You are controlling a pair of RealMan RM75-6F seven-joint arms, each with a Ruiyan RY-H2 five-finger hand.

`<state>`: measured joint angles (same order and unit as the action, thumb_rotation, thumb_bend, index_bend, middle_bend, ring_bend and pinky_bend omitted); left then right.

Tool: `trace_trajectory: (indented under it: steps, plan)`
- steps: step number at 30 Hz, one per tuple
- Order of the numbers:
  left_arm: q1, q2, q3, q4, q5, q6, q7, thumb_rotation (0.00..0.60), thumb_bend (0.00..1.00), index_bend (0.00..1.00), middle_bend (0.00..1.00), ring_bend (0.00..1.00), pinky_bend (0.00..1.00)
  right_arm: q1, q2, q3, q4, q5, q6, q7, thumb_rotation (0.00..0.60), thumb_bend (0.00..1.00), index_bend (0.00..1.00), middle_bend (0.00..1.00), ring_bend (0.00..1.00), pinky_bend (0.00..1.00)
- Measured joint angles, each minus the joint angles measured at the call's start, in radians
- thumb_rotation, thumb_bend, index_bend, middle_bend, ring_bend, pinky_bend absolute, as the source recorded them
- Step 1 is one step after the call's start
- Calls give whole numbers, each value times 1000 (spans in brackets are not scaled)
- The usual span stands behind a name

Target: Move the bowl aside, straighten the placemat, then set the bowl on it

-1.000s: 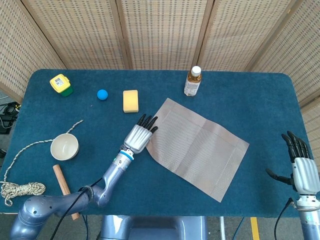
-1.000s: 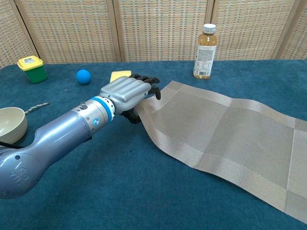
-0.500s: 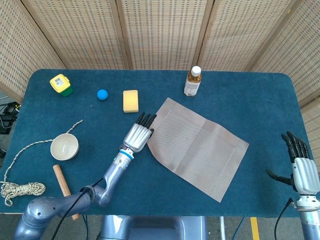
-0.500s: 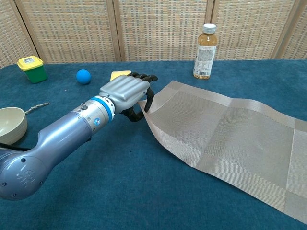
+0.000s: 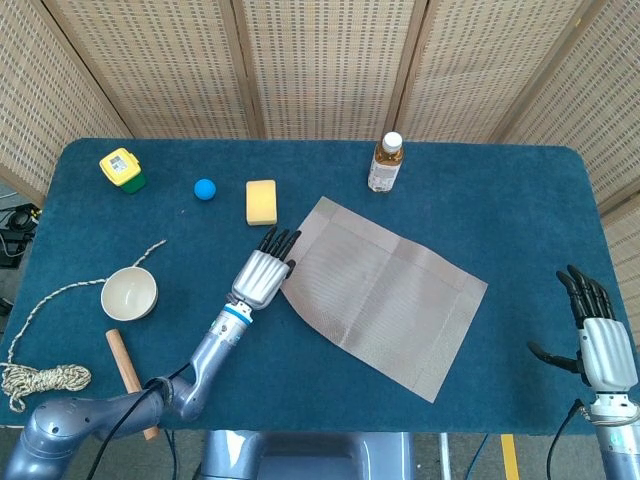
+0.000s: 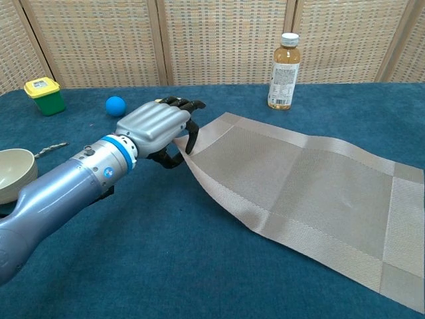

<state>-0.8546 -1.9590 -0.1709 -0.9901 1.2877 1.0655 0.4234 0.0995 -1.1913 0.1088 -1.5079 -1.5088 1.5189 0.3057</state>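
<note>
**Placemat dragged left, left hand on its edge**

Since a second ago: the left hand (image 5: 262, 275) has shifted left and toward the yellow sponge (image 5: 261, 201), and the placemat (image 5: 385, 295) has come with it. The mat's far corner now sits nearer the sponge and its right corner has pulled in from the surface's right side. The mat lies skewed to the surface (image 5: 500, 190) edges, as before. Right hand (image 5: 594, 335) sits a touch lower in the head view, otherwise unchanged.

Left hand: only the index finger curls down over the mat's left edge, which is lifted slightly beneath it in the chest view; thumb under the palm, so a true pinch cannot be confirmed, but the edge looks held.

Right hand: fingers spread and straight, holding nothing, at the near right edge, well apart from the mat. Chest view does not show it.

Bowl (image 5: 129, 294): upright on the left side of the surface, well apart from the mat, beside the rope (image 5: 40, 375) and wooden stick (image 5: 125, 362). Chest view cuts it off at the left border.

Also present: bottle (image 5: 385, 164), blue ball (image 5: 205, 189), green-and-yellow box (image 5: 121, 169) along the far side. The bottle's label is unreadable.
</note>
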Motion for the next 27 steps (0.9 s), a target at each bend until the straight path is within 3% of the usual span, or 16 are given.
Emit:
trace_trajectory:
  steps: [10, 27]
  plan:
    - [102, 131, 61, -172, 15, 56, 15, 600, 566, 600, 0, 0, 0, -4, -1, -15, -16, -25, 9, -28, 600, 231, 43, 0, 0, 0]
    - [283, 397, 266, -546, 174, 185, 65, 600, 566, 598, 0, 0, 0, -19, 6, -54, -62, -93, 41, -90, 600, 230, 44, 0, 0, 0]
